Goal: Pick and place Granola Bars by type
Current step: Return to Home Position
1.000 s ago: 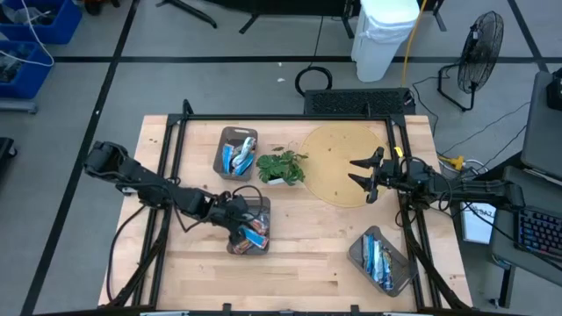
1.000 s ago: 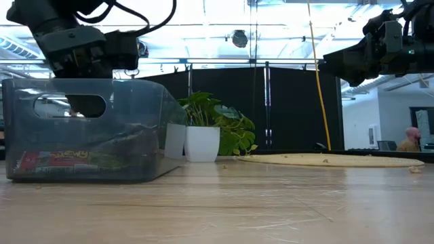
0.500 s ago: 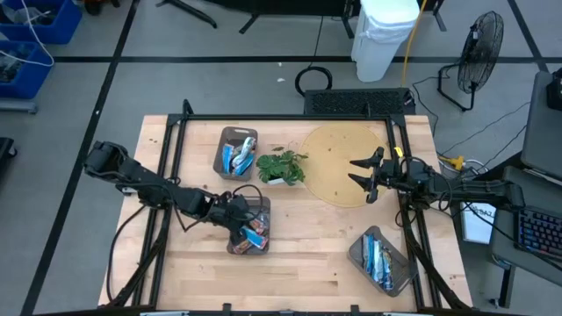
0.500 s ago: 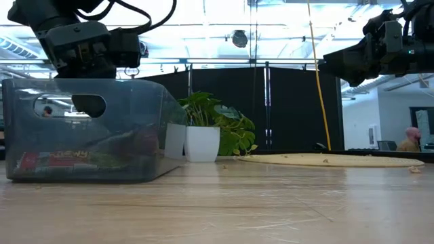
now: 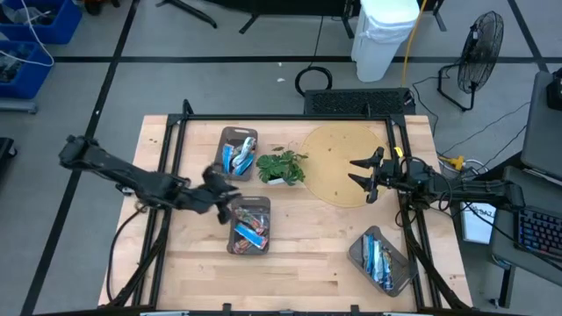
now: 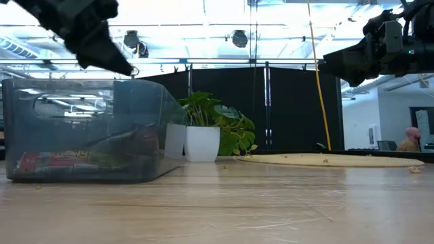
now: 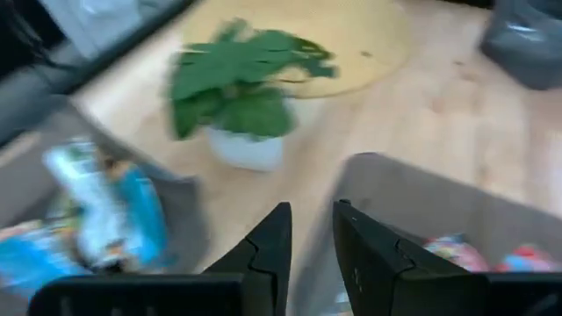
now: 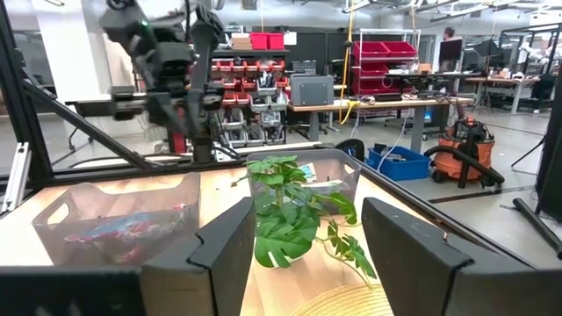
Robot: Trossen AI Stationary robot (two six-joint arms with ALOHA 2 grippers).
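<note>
Red-wrapped granola bars (image 5: 251,230) lie in the centre tray (image 5: 263,207), which stands on the table. Blue bars (image 5: 235,156) fill the far tray (image 5: 230,136), and blue-silver bars (image 5: 378,259) lie in the near right tray (image 5: 356,250). My left gripper (image 5: 226,207) hovers above the centre tray's left rim, tilted down. In the left wrist view its fingers (image 7: 310,207) stand slightly open with nothing between them. My right gripper (image 5: 352,172) waits open and level over the round mat (image 5: 338,149), holding nothing.
A small potted plant (image 5: 281,165) stands between the far tray and the mat. A black frame (image 5: 281,118) runs around the table's far and side edges. Bare wood lies along the near edge between the centre and right trays.
My left gripper has risen out of the centre tray and moved toward the table's far edge, tipping from pointing steeply down to a shallower slant. The red bars stay in the tray.
</note>
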